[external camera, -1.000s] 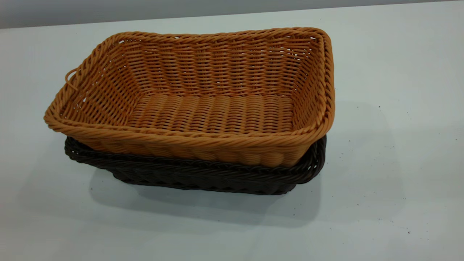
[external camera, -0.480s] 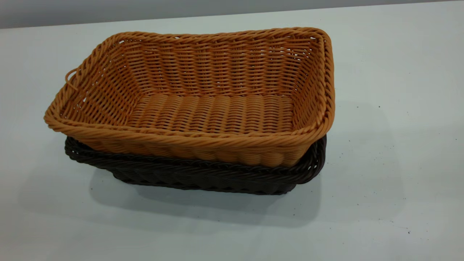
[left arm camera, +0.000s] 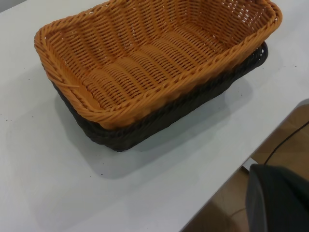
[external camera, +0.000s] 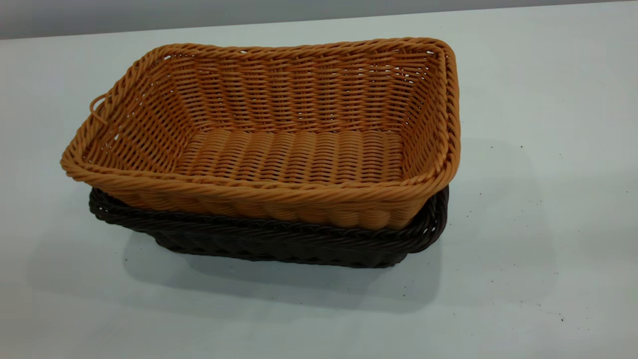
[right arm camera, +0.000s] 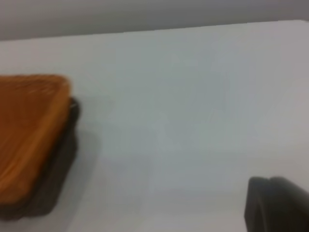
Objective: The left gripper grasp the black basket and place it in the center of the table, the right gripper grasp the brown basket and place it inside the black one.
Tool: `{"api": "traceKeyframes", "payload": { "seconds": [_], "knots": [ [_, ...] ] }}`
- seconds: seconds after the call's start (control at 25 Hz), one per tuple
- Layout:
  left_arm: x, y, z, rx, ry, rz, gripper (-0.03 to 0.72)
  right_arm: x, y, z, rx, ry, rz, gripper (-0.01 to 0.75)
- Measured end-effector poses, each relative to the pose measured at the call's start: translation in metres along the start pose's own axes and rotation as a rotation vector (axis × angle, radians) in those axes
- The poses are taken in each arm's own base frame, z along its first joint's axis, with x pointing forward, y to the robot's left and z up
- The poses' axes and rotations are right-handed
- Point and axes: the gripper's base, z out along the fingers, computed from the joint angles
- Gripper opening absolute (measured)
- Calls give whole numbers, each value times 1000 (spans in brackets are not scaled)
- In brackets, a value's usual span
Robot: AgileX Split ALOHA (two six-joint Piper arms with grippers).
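The brown basket point(external camera: 294, 154) sits nested inside the black basket point(external camera: 279, 244), whose dark rim and lower wall show beneath it. Both stand on the white table point(external camera: 523, 224) near its middle. The brown basket's small loop is on its left short end. Neither arm shows in the exterior view. In the left wrist view the stacked brown basket point(left arm camera: 149, 58) and black basket point(left arm camera: 159, 118) lie well away from a dark part of my left gripper point(left arm camera: 280, 198), which is over the table's edge. In the right wrist view a dark part of my right gripper point(right arm camera: 277, 205) is far from the brown basket point(right arm camera: 29, 130).
The table's edge point(left arm camera: 227, 179) shows in the left wrist view, with brown floor and a thin cable point(left arm camera: 285, 140) beyond it. A grey wall point(external camera: 149, 15) runs along the back. Tiny dark specks dot the table at the right.
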Motion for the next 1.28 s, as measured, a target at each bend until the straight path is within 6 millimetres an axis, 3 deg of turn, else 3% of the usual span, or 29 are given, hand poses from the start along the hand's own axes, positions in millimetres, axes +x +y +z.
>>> {"api": "traceKeyframes", "payload": {
  "seconds": [0.32, 0.88, 1.28],
  "knots": [
    [-1, 0, 1, -66, 0, -39, -1, 0, 1, -1, 195, -8, 102, 6],
    [-4, 2, 6, -502, 11, -298, -1, 0, 1, -1, 208, -9, 109, 6],
    [-4, 2, 6, -513, 11, -306, -1, 0, 1, -1, 208, -9, 109, 6]
  ]
}}
